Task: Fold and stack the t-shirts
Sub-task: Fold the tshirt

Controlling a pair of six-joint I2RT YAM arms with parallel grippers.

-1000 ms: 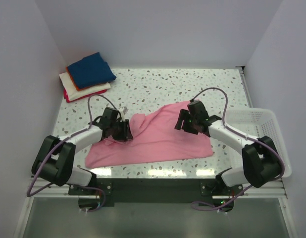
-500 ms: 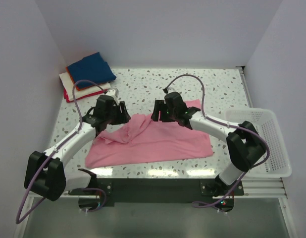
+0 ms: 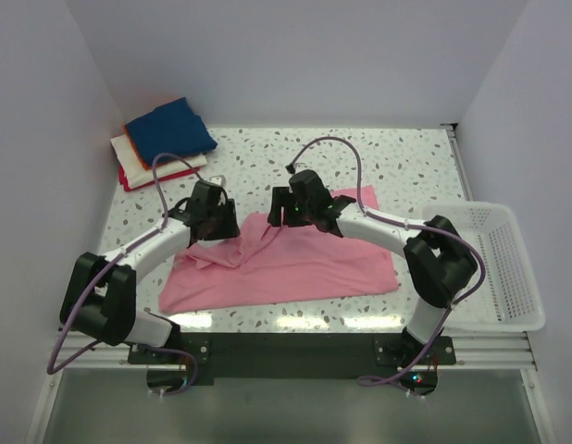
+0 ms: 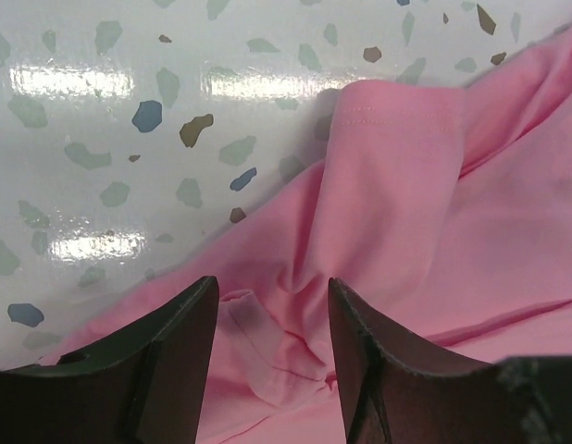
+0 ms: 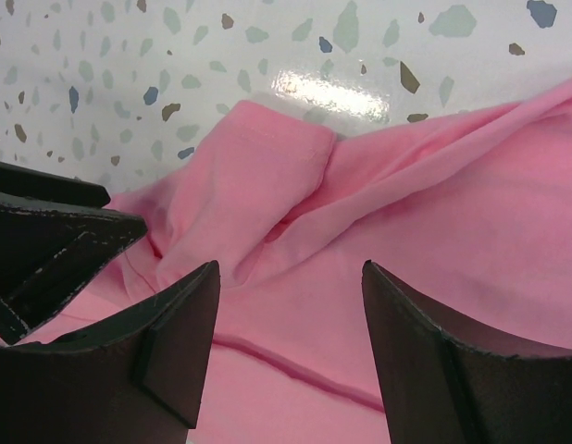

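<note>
Speckled table (image 3: 360, 157): 1 pink t-shirt (image 3: 304, 266), 4 folded t-shirts (image 3: 166, 134)

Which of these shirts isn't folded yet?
The pink shirt, lying spread out and rumpled; the others sit folded in the stack at the far left corner.

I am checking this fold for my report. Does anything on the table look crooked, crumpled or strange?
The pink t-shirt is not flat: near the left end effector its cloth is bunched into wrinkles and a sleeve lies folded over. The navy shirt on the corner stack sits turned against the layers below. Nothing looks damaged.
</note>
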